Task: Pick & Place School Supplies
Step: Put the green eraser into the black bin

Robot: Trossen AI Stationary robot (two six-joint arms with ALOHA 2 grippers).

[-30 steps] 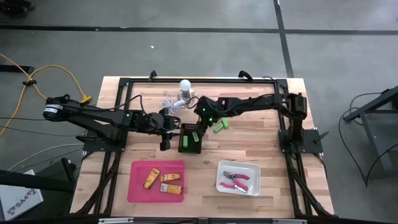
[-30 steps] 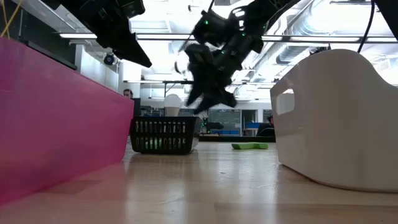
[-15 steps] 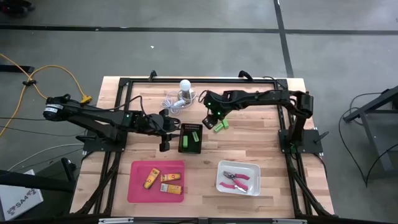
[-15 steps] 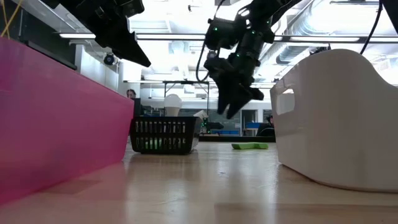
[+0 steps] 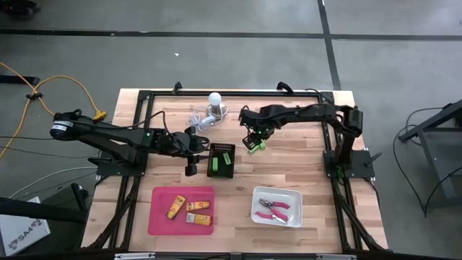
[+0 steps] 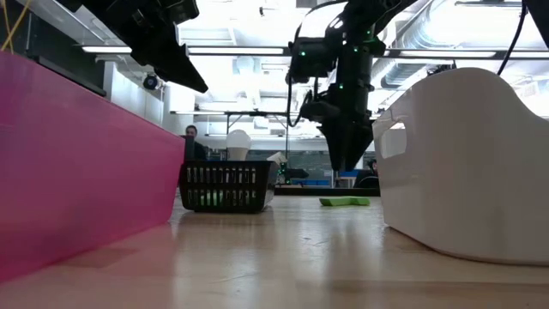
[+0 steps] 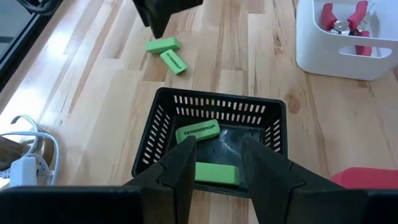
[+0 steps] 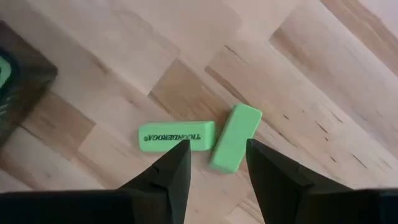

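Overhead first: we see the black basket [image 5: 221, 160] near the table's centre, with green erasers inside [image 5: 224, 159]. At about two o'clock from it lie two more green erasers [image 5: 254, 144] on the bare wood, and the right gripper [image 5: 251, 137] hangs directly over them. The left gripper [image 5: 192, 149] sits at the basket's nine o'clock, just beside its rim. Toward six o'clock of the table, a pink tray [image 5: 162, 217] carries three yellow-orange boxes [image 5: 189, 210]; to its three o'clock a white bin [image 5: 289, 196] holds the pink-handled pliers [image 5: 273, 209]. A white bulb with its coiled cord [image 5: 214, 102] rests at the basket's twelve o'clock.

From table height, the right gripper [image 6: 343, 153] points straight down above the loose green erasers [image 6: 346, 202], not touching them. The basket [image 6: 225, 187] stands at nine o'clock of them, between the pink tray wall [image 6: 77, 163] and the white bin [image 6: 467, 163].

Left wrist camera: the left gripper [image 7: 217, 168] has its fingers [image 7: 180, 168] apart and empty — below them the basket [image 7: 163, 127] holds two green erasers [image 7: 199, 132]. The loose pair [image 7: 166, 52] lies well beyond the basket, and the pliers [image 7: 342, 22] show in the white bin.

Right wrist camera: the right gripper [image 8: 216, 163] has its fingers [image 8: 175, 167] apart with nothing between them. The two green erasers [image 8: 176, 135] lie below, touching at one end — one with printed lettering, the other angled against it.
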